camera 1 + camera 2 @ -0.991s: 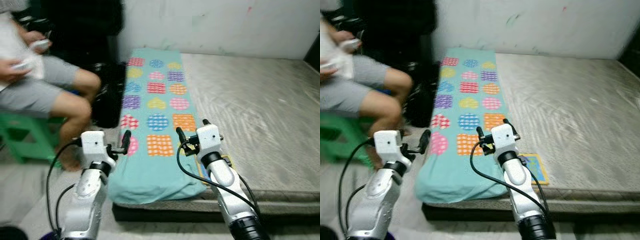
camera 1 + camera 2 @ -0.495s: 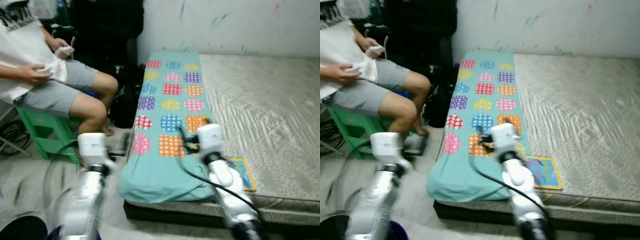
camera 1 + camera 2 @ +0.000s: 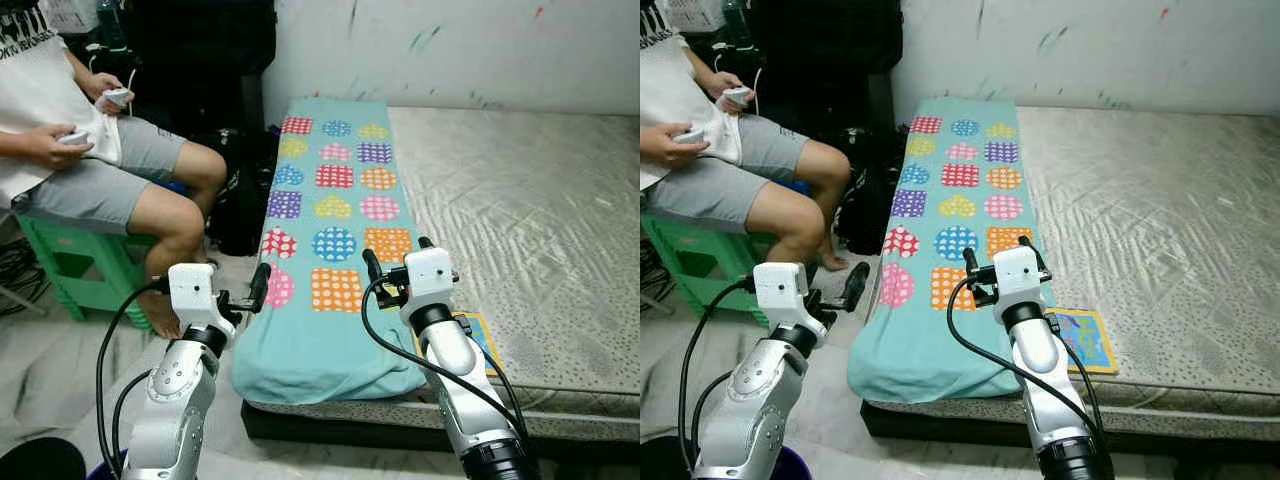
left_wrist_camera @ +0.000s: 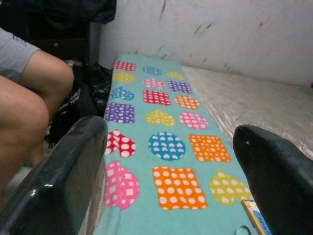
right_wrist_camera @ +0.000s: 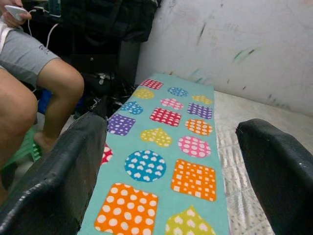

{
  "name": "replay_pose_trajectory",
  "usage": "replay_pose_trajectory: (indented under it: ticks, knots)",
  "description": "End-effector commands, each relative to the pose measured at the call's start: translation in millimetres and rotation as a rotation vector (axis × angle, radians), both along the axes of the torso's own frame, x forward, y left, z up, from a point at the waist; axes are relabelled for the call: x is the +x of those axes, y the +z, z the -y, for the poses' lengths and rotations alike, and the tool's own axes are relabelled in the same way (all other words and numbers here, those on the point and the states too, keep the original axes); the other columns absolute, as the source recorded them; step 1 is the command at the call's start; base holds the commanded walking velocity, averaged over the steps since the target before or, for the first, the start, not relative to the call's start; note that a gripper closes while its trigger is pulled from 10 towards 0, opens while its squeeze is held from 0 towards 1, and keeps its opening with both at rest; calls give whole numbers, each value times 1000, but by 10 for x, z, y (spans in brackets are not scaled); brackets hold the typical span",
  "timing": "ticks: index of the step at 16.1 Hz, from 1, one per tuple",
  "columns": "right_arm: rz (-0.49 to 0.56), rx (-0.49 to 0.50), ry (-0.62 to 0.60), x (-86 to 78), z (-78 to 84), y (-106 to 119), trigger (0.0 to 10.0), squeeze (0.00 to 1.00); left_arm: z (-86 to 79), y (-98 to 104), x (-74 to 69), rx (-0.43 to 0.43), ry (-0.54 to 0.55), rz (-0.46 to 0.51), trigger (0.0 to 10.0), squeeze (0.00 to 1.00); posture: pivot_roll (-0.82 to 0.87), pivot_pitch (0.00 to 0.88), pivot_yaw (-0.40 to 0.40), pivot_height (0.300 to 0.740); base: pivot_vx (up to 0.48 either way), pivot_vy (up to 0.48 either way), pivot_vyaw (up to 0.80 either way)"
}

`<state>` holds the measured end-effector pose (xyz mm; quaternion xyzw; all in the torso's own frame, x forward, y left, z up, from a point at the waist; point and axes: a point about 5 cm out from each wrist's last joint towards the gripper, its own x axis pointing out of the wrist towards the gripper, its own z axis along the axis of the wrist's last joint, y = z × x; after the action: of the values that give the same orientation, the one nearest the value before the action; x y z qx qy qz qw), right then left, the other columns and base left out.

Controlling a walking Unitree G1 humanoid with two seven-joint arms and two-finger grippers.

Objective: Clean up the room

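Note:
A teal blanket with coloured spotted shapes lies along the left edge of a grey mattress, its near end bunched over the corner. A small blue and yellow book rests on the mattress's front edge, just right of the blanket. My left gripper is raised beside the mattress, left of the blanket's near end, open and holding nothing. My right gripper hovers over the blanket's near right corner, close to the book, also open with nothing in it. Both wrist views look along the blanket between wide-apart fingers.
A person sits on a green stool at the left, legs reaching toward the mattress. Black bags stand between the person and the mattress. A white wall runs behind. A dark round object is at the lower left.
The whole picture has shifted and sharpened after a blur, so the camera moved. The person and the book are now more in view. Both arms hold the same raised pose.

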<state>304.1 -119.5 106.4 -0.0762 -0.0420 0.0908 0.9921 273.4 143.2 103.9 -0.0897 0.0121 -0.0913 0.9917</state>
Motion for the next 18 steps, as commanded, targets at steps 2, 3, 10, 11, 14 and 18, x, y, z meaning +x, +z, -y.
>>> replay_pose_trajectory:
  ticks: [2, 3, 10, 11, 14, 18]
  knots:
    - [12, 19, 8, 12, -19, 60, 10000, 0, -2, 43, -3, -11, -13, 18, 10000, 0, -99, 0, -22, 740, 0, 0, 0]
    - [-7, 36, -3, 16, -6, 42, 10000, 0, 9, 48, -6, -12, -22, 22, 10000, 0, -99, 0, -22, 740, 0, 0, -800]
    - [-2, 27, -3, 17, -13, 52, 10000, 0, 7, 51, -1, -13, -29, 20, 10000, 0, -100, 0, -19, 740, 0, 0, -229]
    - [-2, 24, -2, 20, -15, 49, 10000, 0, 10, 53, 1, -14, -30, 21, 10000, 0, -99, 0, -20, 740, 0, 0, 0]
    - [0, 19, -2, 33, -16, 52, 10000, 0, 17, 61, 9, -18, -34, 25, 10000, 0, -100, 0, -21, 740, 167, 0, 0]
    - [2, 18, -4, 49, -11, 55, 10000, 0, 19, 63, 20, -18, -36, 28, 10000, 0, -100, 0, -20, 740, 263, 0, 0]
